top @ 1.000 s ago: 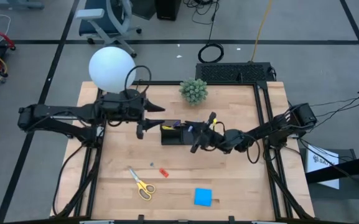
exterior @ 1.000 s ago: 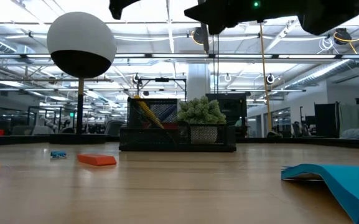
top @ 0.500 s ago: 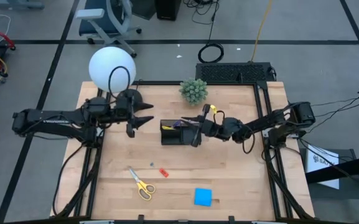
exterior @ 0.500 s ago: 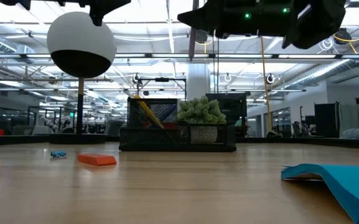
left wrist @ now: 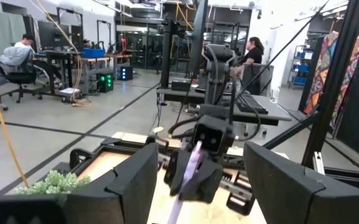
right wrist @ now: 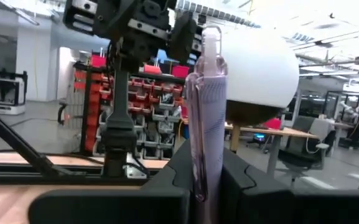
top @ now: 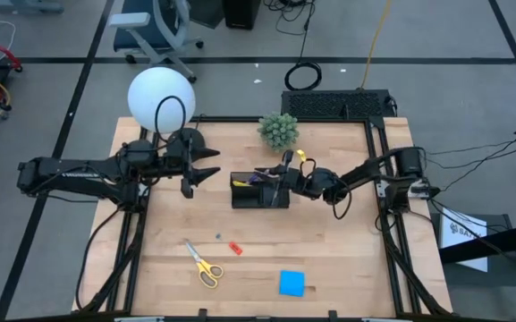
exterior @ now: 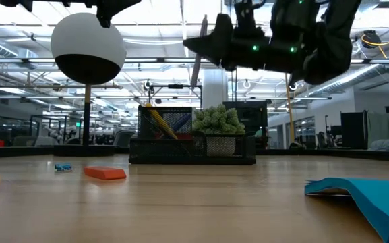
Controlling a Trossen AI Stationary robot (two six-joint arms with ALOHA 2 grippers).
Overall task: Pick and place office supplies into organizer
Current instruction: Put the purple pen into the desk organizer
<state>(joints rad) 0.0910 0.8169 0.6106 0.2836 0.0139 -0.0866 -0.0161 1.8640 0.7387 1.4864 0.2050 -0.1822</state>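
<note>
Hovering above the low black mesh organizer [top: 259, 191], the right gripper [top: 278, 182] has fingers pinched on a slim purple pen [right wrist: 205, 109], seemingly upright; lowering and release are called for. Left gripper [top: 202, 173] waits, fingers spread.

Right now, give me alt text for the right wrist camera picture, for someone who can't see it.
The right hand is shut on a pale purple pen that stands upright between its dark fingers. Beyond it the left arm's hand faces the camera, with a white lamp globe to one side and the wooden table below.
</note>
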